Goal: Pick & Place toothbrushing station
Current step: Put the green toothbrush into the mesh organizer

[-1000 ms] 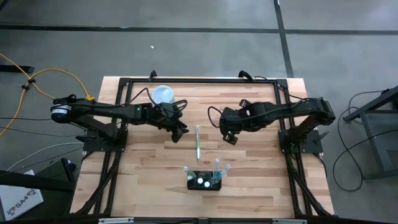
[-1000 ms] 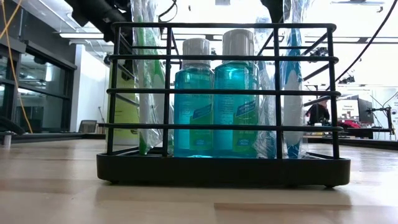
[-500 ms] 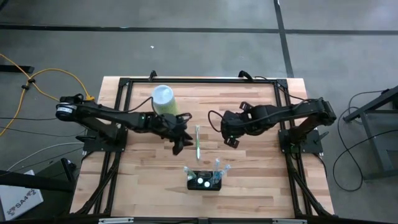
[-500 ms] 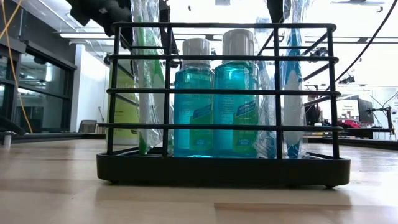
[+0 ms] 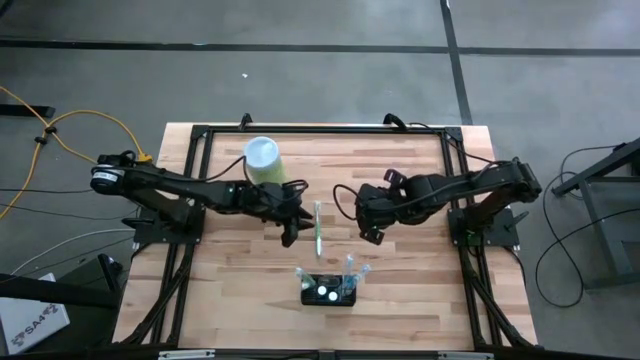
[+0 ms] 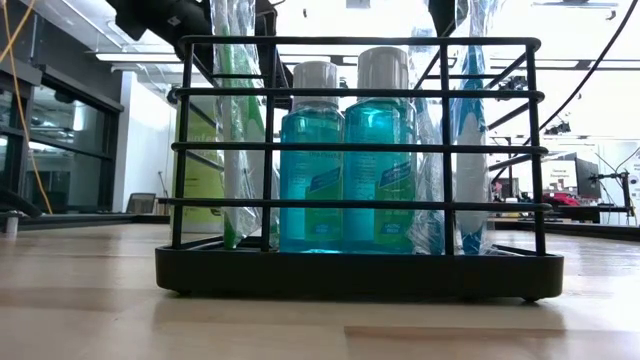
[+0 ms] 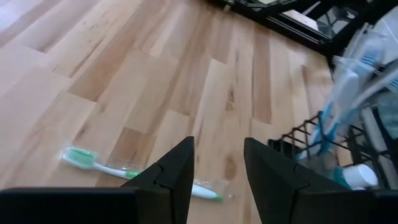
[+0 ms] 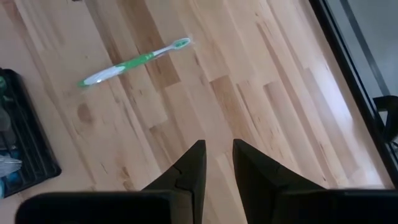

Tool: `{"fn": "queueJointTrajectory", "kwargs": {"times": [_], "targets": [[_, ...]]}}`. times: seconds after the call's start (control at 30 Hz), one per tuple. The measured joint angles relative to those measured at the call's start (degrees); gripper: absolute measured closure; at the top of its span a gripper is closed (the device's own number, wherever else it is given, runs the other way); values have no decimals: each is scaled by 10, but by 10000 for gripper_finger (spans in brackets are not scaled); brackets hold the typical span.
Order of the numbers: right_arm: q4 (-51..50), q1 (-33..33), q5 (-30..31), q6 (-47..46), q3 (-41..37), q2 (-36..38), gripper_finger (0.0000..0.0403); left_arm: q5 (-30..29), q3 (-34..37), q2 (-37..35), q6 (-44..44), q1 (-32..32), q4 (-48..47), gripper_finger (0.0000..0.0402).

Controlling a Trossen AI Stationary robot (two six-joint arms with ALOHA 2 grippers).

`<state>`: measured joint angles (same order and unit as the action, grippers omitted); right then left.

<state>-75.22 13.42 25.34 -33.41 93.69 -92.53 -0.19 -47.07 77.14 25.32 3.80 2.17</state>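
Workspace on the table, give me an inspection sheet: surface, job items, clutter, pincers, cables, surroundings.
Surface: light wooden table with black frame rails.
Job's things: black wire toothbrushing station near the front edge, holding two blue bottles and wrapped toothbrushes; green toothbrush lying flat mid-table.
Clutter: pale green cylinder at back left.
Pincers: left pincer beside the toothbrush, open, empty; right pincer on its other side, slightly open, empty.
Cables: yellow cable on the floor, left; black cables, right.
Surroundings: grey floor; lab room behind.
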Motion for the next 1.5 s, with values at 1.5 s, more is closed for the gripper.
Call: {"fn": "queueJointTrajectory", "kwargs": {"times": [1.5], "targets": [[255,-161,-265,139,0,-185,332,-143,0,-45,-283,188,51,266]]}}
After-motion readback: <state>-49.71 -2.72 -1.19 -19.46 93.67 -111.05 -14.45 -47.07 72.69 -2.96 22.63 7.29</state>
